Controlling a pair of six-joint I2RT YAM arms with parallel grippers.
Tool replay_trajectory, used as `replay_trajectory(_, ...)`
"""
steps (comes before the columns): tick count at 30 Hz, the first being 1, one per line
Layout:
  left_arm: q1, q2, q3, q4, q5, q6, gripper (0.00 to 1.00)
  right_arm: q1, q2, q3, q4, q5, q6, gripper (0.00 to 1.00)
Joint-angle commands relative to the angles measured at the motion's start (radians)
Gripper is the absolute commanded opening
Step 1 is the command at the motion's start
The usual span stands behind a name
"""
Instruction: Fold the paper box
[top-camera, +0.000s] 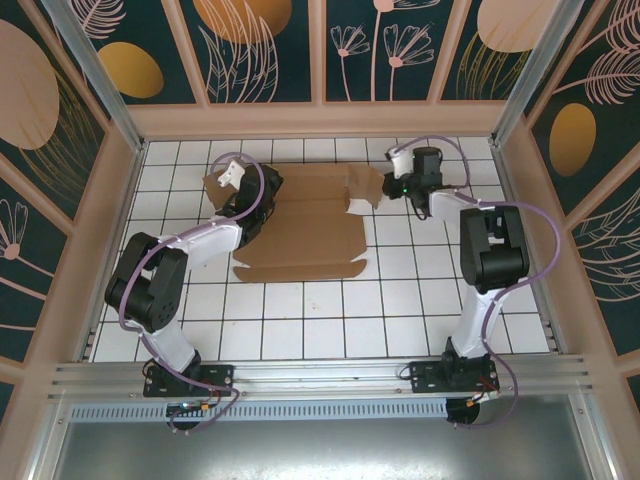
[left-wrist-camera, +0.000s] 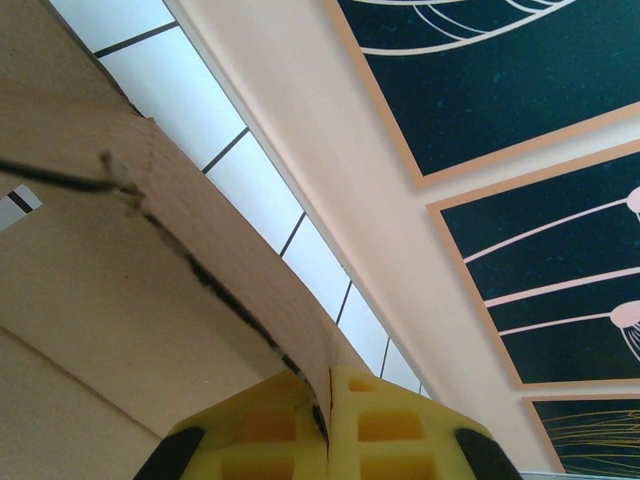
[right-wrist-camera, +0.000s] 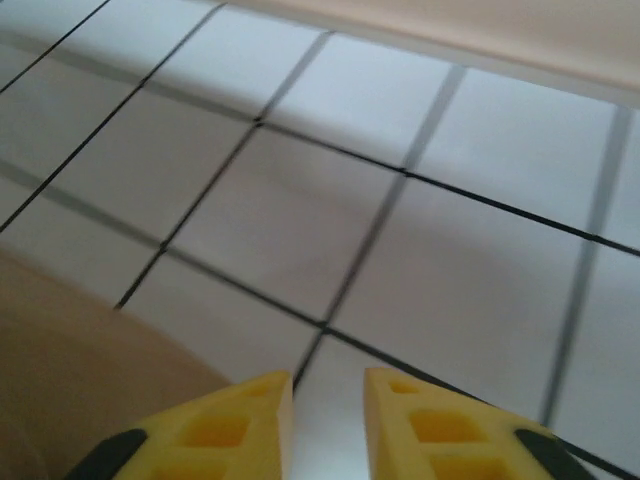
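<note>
Between the fingers of the left hand (left-wrist-camera: 326, 410), the paper box (left-wrist-camera: 130, 300) edge is pinched; the right hand (right-wrist-camera: 328, 415) stands slightly spread, empty, box just beside it.

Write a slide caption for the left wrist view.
Left gripper shut on a flap edge of the paper box, with white tiles and the patterned wall behind.

one paper box (top-camera: 300, 235), one left claw (left-wrist-camera: 323, 388), one right claw (right-wrist-camera: 327, 380)
</note>
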Motion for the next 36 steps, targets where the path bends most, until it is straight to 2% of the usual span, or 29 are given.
replay_trajectory(1,0.002,0.024,0.039,-0.078,0.009,0.027,0.0,0.026,0.012,0.01,-0.043,-0.101,-0.18,0.29)
replay_trajectory(6,0.002,0.038,0.078,-0.097,0.014,0.025,0.0,0.038,-0.02,-0.024,-0.028,-0.229,-0.199,0.35)
replay_trajectory(9,0.003,0.043,0.088,-0.095,0.021,0.028,0.0,0.056,-0.034,-0.03,-0.026,-0.264,-0.196,0.39)
replay_trajectory(13,0.004,0.043,0.087,-0.095,0.032,0.026,0.0,0.081,-0.021,-0.011,-0.031,-0.252,-0.179,0.41)
replay_trajectory(16,0.007,0.044,0.086,-0.096,0.033,0.029,0.0,0.098,-0.018,0.01,-0.048,-0.186,-0.179,0.42)
replay_trajectory(21,0.032,0.07,0.149,-0.181,0.043,0.01,0.0,0.052,0.012,0.102,-0.116,-0.103,-0.065,0.44)
replay_trajectory(26,0.065,0.126,0.283,-0.324,0.1,-0.034,0.0,0.022,0.056,0.179,-0.22,-0.122,-0.003,0.43)
replay_trajectory(30,0.07,0.185,0.409,-0.424,0.118,-0.008,0.0,0.022,0.049,0.146,-0.192,-0.169,0.028,0.42)
replay_trajectory(36,0.084,0.217,0.407,-0.396,0.184,-0.021,0.0,0.027,0.025,0.056,-0.132,-0.222,0.023,0.44)
